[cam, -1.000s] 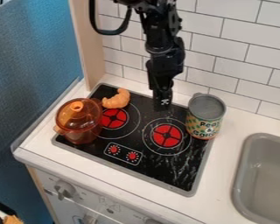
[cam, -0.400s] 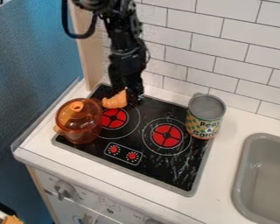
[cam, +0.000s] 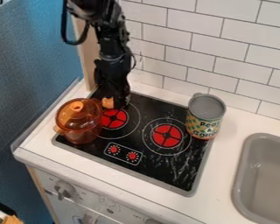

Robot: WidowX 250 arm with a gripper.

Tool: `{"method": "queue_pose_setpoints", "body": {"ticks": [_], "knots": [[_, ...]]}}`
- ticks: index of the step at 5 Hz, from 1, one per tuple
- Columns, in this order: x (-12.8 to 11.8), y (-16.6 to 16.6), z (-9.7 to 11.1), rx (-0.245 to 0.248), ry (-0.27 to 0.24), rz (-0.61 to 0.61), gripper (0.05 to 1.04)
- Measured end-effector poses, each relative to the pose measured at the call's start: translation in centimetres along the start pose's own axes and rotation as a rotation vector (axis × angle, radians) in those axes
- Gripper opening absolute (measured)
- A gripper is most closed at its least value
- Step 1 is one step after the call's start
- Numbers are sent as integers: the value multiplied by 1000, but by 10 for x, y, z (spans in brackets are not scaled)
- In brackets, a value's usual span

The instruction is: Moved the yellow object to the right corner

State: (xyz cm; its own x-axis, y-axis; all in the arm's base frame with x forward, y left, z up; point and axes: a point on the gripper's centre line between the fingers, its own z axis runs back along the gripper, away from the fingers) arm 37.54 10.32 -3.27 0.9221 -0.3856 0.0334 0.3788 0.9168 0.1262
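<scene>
Yellow object [cam: 108, 103], partly behind tool [cam: 119, 102]: presumed light, firm, mildly slippery; recommend gripping across its middle. Tool's opening: cannot tell.

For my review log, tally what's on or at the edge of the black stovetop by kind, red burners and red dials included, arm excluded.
Lidded pot: 1
Can: 1
Orange-yellow piece, partly hidden: 1
Red burners: 2
Red dials: 2
Total: 7

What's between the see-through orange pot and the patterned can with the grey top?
In the camera view, a round red burner near the pot and another burner near the can, both on the black stovetop.
</scene>
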Motion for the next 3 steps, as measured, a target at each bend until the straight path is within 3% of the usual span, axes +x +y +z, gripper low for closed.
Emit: {"method": "queue_pose_setpoints", "body": {"ticks": [1,3], "knots": [[6,14,-10,5,7,43,1001],[19,16,-24,-39,-17,55,1001]]}}
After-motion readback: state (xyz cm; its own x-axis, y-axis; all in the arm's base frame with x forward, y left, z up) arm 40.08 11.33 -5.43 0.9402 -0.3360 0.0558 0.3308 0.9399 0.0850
